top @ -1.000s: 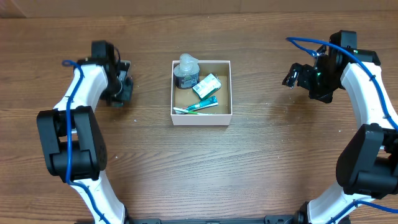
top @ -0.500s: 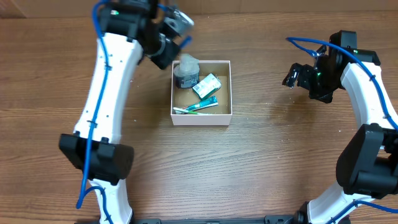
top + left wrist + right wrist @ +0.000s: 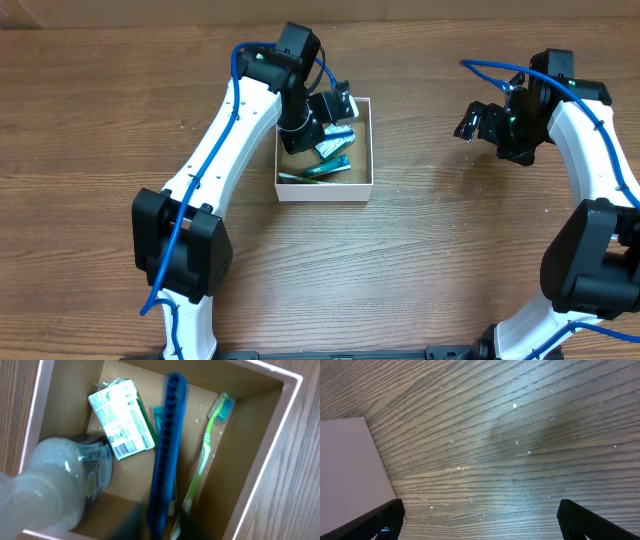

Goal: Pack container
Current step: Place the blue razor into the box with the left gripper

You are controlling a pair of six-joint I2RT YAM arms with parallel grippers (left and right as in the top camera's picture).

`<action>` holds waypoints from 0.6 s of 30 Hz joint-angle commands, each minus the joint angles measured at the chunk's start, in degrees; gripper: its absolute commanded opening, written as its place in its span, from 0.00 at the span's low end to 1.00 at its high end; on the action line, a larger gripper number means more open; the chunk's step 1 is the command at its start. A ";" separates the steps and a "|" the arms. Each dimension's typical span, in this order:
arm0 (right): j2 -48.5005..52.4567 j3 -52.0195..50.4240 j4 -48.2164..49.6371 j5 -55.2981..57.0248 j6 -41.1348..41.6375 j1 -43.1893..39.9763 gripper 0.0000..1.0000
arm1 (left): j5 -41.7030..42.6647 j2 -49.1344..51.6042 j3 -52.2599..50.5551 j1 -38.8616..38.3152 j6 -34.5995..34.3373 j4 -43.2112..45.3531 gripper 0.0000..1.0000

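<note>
1. Container [image 3: 322, 193]: square, shallow, open-topped box with thin white walls and a brown cardboard floor. It stands on the wood-grain surface [image 3: 420, 270], about midway between the two arms and toward the far edge.

2. Bottle [image 3: 60, 485]: dark body under a cloudy clear cap. It stands inside the container, in the corner under the left arm.

3. Packet [image 3: 122, 417]: green and white, printed, with a barcode. It lies flat on the container floor, just beside the bottle.

4. Toothbrush [image 3: 205, 455]: lime-green handle and teal head. It lies on the container floor along the wall opposite the bottle. In the overhead view it lies near the container's front wall.

5. Blue comb [image 3: 167, 435]: long, blurred and close to the wrist lens, its teeth turned toward the packet. It hangs above the container floor, between the packet and the toothbrush.

6. Left gripper [image 3: 335, 108]: over the container's far half, pointing down into it. Its jaws are opening to release the lower end of the blue comb.

7. Right gripper [image 3: 480, 517]: well apart from the container, on its right side, over bare surface. Its jaws are spread wide with nothing between them.
</note>
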 commanded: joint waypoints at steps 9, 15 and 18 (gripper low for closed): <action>-0.61 0.66 0.15 -0.48 -0.26 0.00 1.00 | 2.67 -3.93 10.64 -0.85 -5.77 -6.21 0.91; -0.61 0.66 0.15 -0.48 -0.26 0.00 1.00 | -2.69 -19.17 14.12 -0.83 -18.34 -5.66 1.00; -0.61 0.66 0.15 -0.48 -0.26 0.00 1.00 | -7.58 -24.98 14.12 -0.85 -27.17 -5.66 1.00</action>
